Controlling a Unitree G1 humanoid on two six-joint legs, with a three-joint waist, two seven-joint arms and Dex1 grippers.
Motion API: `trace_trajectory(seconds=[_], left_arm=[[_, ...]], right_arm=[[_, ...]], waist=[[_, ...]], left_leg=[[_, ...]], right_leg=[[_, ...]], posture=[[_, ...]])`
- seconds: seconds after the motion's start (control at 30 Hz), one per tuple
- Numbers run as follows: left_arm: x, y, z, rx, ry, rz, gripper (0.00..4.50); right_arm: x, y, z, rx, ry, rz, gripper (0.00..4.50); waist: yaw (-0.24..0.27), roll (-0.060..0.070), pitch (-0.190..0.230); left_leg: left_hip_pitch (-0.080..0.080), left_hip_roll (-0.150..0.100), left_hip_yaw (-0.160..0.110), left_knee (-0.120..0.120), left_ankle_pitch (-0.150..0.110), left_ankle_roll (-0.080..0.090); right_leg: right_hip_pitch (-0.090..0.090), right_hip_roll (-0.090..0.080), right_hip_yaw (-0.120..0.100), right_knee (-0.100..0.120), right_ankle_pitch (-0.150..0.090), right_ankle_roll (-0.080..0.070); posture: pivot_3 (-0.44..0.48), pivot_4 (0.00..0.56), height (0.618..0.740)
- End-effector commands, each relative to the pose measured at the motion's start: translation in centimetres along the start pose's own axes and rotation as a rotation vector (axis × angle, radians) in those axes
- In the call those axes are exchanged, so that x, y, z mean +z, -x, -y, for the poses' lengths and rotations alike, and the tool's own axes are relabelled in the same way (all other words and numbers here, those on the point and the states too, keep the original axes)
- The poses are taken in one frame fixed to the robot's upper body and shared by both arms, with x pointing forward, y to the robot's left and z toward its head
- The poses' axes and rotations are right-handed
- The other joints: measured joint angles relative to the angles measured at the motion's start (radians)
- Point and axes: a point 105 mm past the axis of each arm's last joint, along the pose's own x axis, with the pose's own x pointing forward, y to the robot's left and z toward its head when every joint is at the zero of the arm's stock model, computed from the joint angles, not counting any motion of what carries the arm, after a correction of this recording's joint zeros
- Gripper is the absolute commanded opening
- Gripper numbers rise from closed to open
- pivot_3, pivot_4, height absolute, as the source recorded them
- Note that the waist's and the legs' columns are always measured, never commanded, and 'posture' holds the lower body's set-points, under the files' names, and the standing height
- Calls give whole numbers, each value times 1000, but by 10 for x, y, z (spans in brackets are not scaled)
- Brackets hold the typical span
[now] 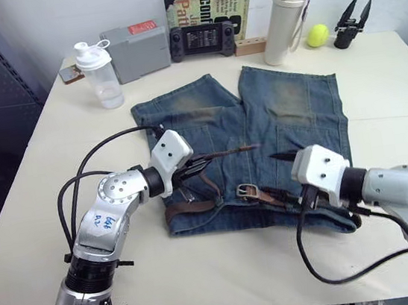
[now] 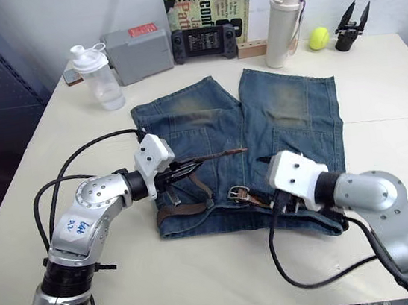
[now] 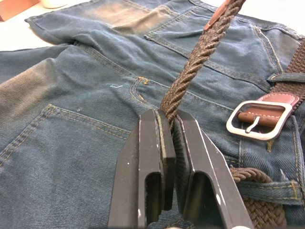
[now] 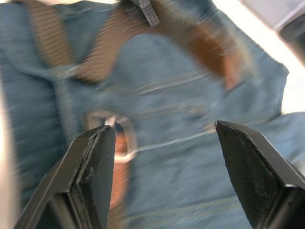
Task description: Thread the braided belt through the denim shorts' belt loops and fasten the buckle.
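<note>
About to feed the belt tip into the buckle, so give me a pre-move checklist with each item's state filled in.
1. Left gripper clamped on the braided belt: ok, both fingers pinch the strap near its free end.
2. Belt tip free and pointing toward the middle of the denim shorts: ok.
3. Buckle lying flat, frame exposed, prong visible: ok.
4. Right gripper ready to take hold: ok, fingers wide apart above the buckle, holding nothing.
5. Belt passed through every belt loop: cannot tell; one loop crosses the strap beside the buckle, the rest are hidden by the arms.
</note>
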Motion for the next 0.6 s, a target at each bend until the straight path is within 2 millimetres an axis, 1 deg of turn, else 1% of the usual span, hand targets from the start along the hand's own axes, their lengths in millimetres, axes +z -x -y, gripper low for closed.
trace_trajectory(seconds=[0.03,0.17,0.3,0.37,0.43,0.57,0.6], left_arm=[[12,3,-2,20,-12,35,0],[13,2,-3,31,-6,33,0],[13,2,-3,33,-9,31,0],[13,3,-5,39,-11,28,0],[13,3,-6,44,-11,27,0],[13,3,-5,42,-10,26,0],[13,3,-5,41,-10,27,0]], right_arm=[[4,2,-8,-13,-7,10,3569],[-7,-9,-19,-20,-40,-12,3569],[-17,-18,-17,-80,-42,-44,3569],[-21,-22,-20,-84,-37,-56,3569],[-25,-24,-15,-128,-42,-72,3569],[-28,-29,-13,-151,-78,-84,3569],[-29,-29,-13,-149,-89,-88,3069]], waist=[[-1,0,0],[-1,0,0],[0,0,0],[1,0,0],[0,0,0],[-1,0,0],[-1,0,0]], left_leg=[[0,0,0,0,0,0],[1,0,0,0,0,0],[1,0,0,0,0,0],[1,-1,0,0,0,0],[1,0,0,0,0,0],[1,0,1,0,0,0],[1,0,1,0,0,0]], right_leg=[[0,0,0,0,0,0],[0,0,1,0,0,0],[0,0,1,0,0,0],[0,0,1,0,0,0],[0,0,1,0,0,0],[0,0,1,0,0,0],[0,0,1,0,0,0]], posture=[[0,150,731],[0,150,731],[0,150,731],[0,150,731],[0,150,731],[0,150,731],[0,150,731]])
